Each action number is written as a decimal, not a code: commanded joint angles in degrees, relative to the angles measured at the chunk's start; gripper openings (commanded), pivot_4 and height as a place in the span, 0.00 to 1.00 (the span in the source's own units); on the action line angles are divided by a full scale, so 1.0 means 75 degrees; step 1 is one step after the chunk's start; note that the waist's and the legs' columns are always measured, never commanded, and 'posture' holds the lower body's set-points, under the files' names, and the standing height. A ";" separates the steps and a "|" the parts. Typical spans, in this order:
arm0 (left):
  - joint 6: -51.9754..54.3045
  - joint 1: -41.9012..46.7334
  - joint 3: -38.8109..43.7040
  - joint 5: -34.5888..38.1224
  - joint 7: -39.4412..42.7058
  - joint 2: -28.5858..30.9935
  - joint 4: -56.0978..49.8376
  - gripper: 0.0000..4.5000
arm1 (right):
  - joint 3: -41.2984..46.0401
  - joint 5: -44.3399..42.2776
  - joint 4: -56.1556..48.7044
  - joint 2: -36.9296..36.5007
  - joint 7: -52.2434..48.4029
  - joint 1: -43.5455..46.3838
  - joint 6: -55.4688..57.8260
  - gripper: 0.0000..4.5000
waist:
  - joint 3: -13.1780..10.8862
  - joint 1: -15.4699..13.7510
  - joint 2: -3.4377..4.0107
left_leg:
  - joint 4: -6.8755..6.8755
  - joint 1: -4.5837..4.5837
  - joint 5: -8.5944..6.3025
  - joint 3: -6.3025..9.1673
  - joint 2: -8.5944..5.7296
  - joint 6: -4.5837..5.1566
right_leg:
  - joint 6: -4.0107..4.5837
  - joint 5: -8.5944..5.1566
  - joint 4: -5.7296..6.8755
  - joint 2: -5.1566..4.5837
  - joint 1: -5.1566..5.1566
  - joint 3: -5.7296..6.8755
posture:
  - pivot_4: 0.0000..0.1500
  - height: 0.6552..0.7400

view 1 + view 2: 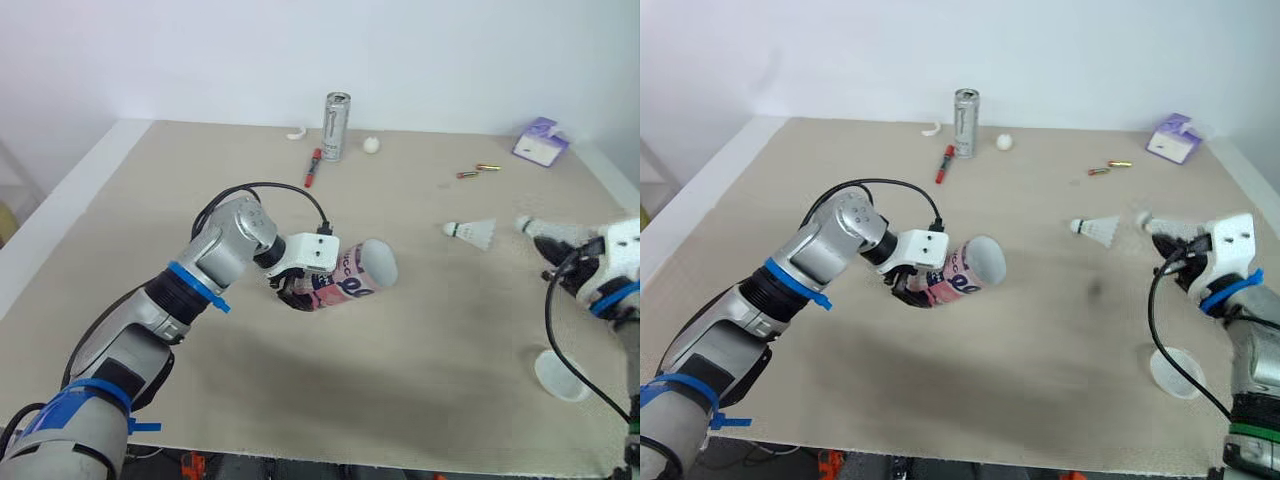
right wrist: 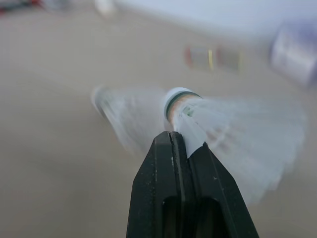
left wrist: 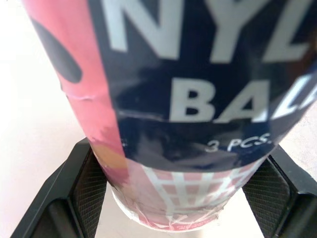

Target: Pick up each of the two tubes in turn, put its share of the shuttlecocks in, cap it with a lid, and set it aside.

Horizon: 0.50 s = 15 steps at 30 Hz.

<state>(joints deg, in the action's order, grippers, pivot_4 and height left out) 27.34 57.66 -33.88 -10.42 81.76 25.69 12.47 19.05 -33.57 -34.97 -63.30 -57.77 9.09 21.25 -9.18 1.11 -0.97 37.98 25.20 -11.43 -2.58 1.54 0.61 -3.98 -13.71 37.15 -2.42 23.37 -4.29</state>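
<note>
Tube clamped betw. left jaws; shuttlecock pinched in right jaws.

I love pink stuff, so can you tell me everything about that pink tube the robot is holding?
The tube is round, with a shiny pink and dark blue label, white letters like "3 PCS." and a white net drawing near its closed end. The other end is open, with no lid. The left gripper holds it between two black fingers, tilted, mouth toward the robot's right, over the tan table.
</note>
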 commanded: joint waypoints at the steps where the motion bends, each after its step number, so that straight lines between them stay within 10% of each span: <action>1: -0.0042 0.0032 -0.0018 0.0000 0.0004 0.0007 0.0017 0.81 | 0.0297 -0.0031 -0.0361 -0.0189 -0.0170 -0.0005 0.0049 0.01 | -0.0003 0.0003 -0.0010 | 0.0000 0.0000 0.0000 0.0000 0.0001 0.0000 | 0.0000 0.0000 -0.0001 0.0002 0.0000 0.0000 | 1.00 1.00; 15: 0.0046 0.0027 0.0010 0.0013 -0.0039 0.0001 -0.0002 0.81 | -0.1253 0.1519 -0.0263 0.0040 0.0020 0.0456 -0.0712 0.01 | -0.0004 0.0003 -0.0012 | 0.0006 -0.0002 0.0000 -0.0002 0.0007 0.0000 | -0.0020 -0.0012 0.0000 0.0011 0.0000 0.0005 | 1.00 1.00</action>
<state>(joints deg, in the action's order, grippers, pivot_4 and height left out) 27.43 57.68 -33.82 -10.32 81.58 25.68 12.80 10.30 -22.99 -36.34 -63.43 -58.12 11.15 16.76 -9.21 1.13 -1.06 38.02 25.18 -11.42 -2.60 1.59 0.61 -4.13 -13.80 37.15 -2.35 23.36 -4.25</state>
